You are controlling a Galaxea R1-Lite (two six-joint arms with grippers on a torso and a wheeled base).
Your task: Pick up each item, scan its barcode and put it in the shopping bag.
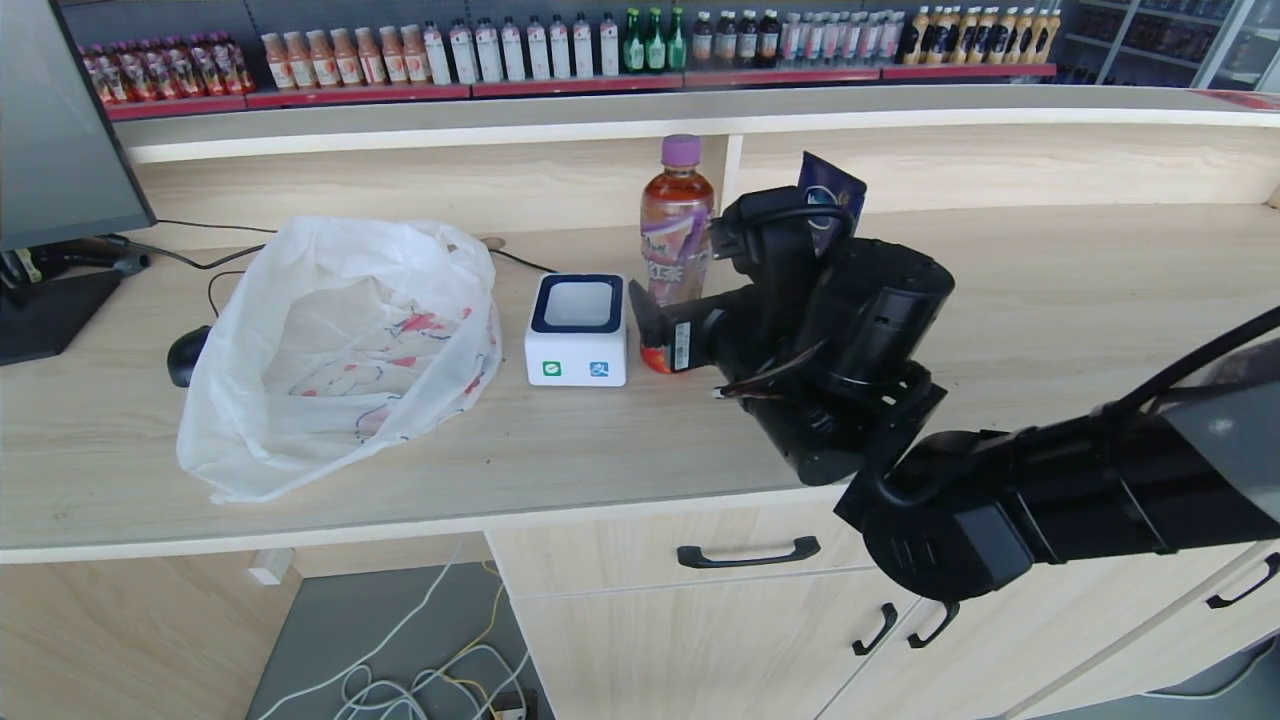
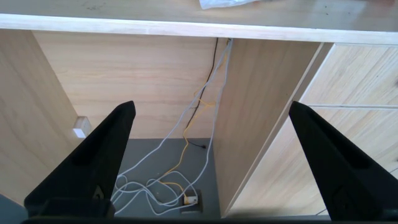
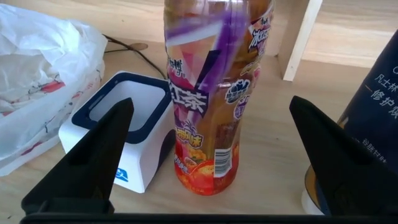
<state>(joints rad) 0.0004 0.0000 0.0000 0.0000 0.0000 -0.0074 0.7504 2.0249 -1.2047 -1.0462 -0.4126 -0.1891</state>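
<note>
Barcode-label btl [image 3: 208, 68] by rt pincer [image 3: 211, 104]

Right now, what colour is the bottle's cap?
The cap is purple, clearest in the head view.

light wood counter [image 1: 1050, 300] with black-handled drawers [image 1: 620, 565]; bottle-lined red shelves [image 1: 590, 87] behind; cables [image 1: 400, 640] on grey floor [image 1: 320, 605].

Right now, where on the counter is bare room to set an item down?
Widest bare patch: counter right of the dark pouch. Also the front strip between scanner and counter edge. Crowded: scanner, bottle and pouch bunch together, the open right gripper straddling the bottle; the shopping bag fills the left.
</note>
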